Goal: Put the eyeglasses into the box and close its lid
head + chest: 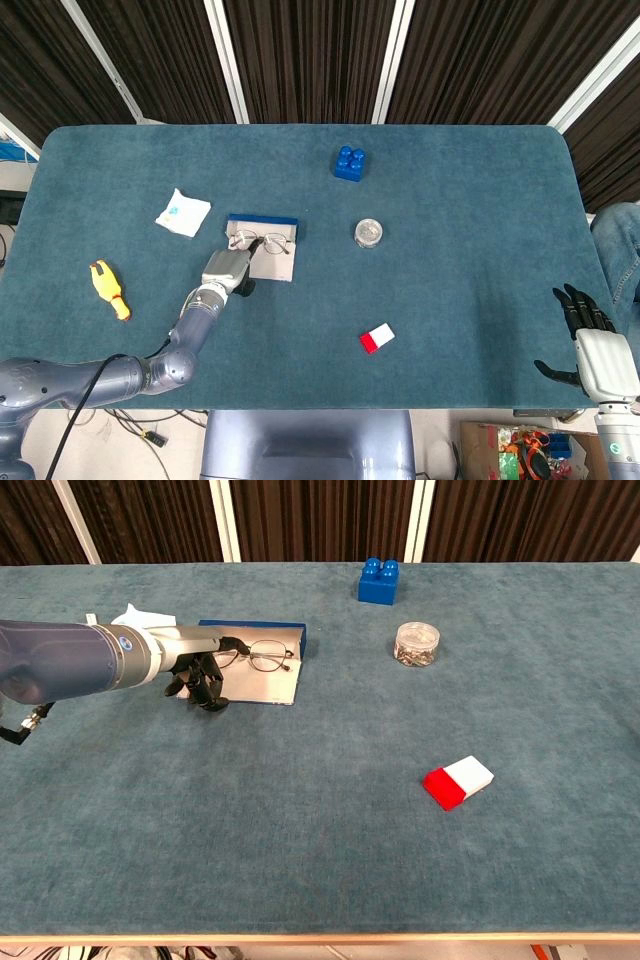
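The thin wire eyeglasses (264, 243) (262, 657) lie across the grey inside of the open, flat blue-rimmed box (270, 266) (262, 685), left of the table's middle. My left hand (226, 270) (200, 665) is at the box's left side. It pinches the middle of the glasses with its upper fingers, and its dark lower fingers curl down onto the box's edge. My right hand (598, 360) hangs off the table's near right corner with fingers spread and holds nothing. The chest view does not show it.
A blue brick (348, 163) (379, 581) stands at the back. A small clear jar (369, 233) (417, 643) sits right of the box. A red and white block (377, 338) (458, 782) lies nearer the front. A white packet (183, 212) (140, 617) and a yellow toy (109, 290) lie at the left.
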